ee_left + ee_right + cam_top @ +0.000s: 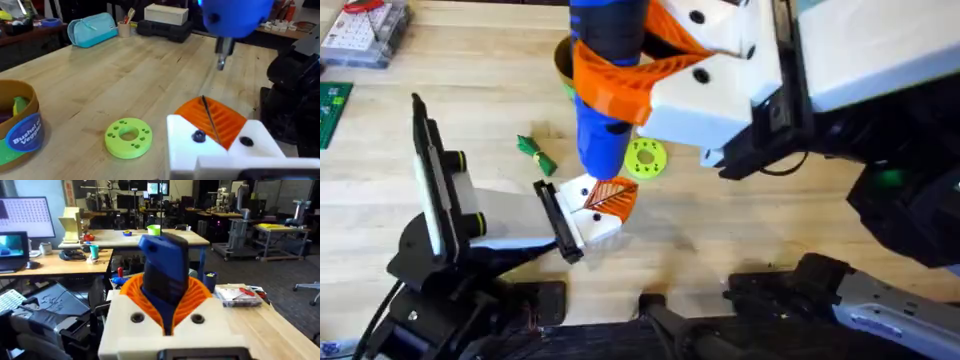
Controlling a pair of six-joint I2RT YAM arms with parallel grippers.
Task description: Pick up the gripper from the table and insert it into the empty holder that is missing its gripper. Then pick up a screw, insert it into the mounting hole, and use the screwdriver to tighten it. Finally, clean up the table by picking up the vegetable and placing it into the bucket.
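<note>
Overhead: my right gripper (620,75), raised at twelve o'clock, clamps the screwdriver (603,110) upright above the gripper (610,200).

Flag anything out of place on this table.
The vegetable lies loose on the table, apart from the bucket where it belongs. Nothing looks spilled or damaged.

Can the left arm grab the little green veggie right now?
Probably not yet. The vegetable lies bare on the table with nothing over it, but the left gripper is closed and away from it.
</note>
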